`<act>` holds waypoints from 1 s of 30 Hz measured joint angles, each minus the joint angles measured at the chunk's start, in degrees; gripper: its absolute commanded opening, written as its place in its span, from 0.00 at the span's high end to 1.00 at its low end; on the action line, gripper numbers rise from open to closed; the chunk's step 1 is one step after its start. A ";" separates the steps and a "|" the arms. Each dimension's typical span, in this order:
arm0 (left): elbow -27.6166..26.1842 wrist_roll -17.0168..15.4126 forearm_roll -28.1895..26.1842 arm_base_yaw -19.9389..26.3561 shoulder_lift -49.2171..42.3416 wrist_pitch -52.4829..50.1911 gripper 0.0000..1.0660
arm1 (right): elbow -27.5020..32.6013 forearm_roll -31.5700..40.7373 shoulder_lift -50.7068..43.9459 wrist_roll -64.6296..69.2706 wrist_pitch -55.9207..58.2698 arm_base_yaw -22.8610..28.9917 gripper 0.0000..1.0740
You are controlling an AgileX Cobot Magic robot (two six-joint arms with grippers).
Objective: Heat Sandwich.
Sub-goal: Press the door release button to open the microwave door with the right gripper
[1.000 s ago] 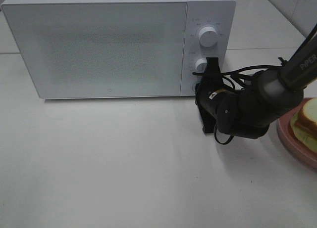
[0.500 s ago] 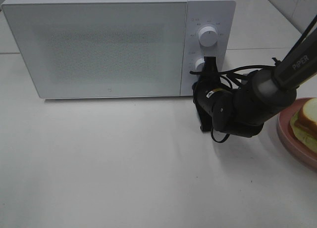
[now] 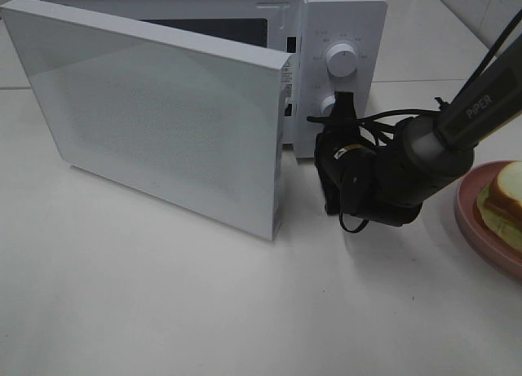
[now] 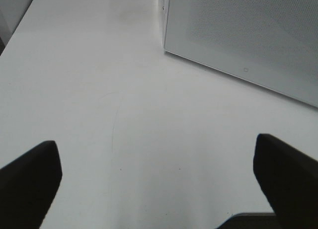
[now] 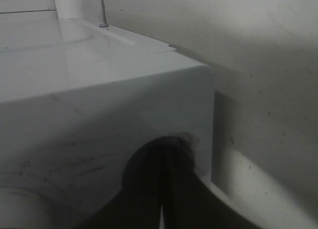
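Note:
The sandwich [image 3: 507,201] lies on a round pink plate [image 3: 481,233] at the right edge of the table, partly cut off by the frame. The white microwave [image 3: 347,17] stands at the back with its door [image 3: 163,123] swung partly open toward the front. My right gripper [image 3: 342,100] is shut, fingertips together against the low part of the microwave's control panel [image 5: 99,114], beside the lower knob [image 3: 328,107]; the right wrist view shows it closed [image 5: 161,189]. My left gripper [image 4: 159,189] is open and empty over bare table, left of the door [image 4: 248,35]; it is out of the high view.
The upper knob [image 3: 341,59] sits above my right gripper. The open door's free edge [image 3: 281,148] stands close to my right arm's wrist [image 3: 367,180]. The white table [image 3: 163,311] runs to the front. A plain pale surface shows at the back right.
The microwave door, closed before, has swung open toward the front. My right gripper has stayed pressed at the control panel, shifted slightly left.

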 measured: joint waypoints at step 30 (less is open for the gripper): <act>0.00 0.00 0.00 0.00 0.00 -0.06 0.08 | 6.70 -7.16 -10.08 1.03 8.88 -1.78 1.00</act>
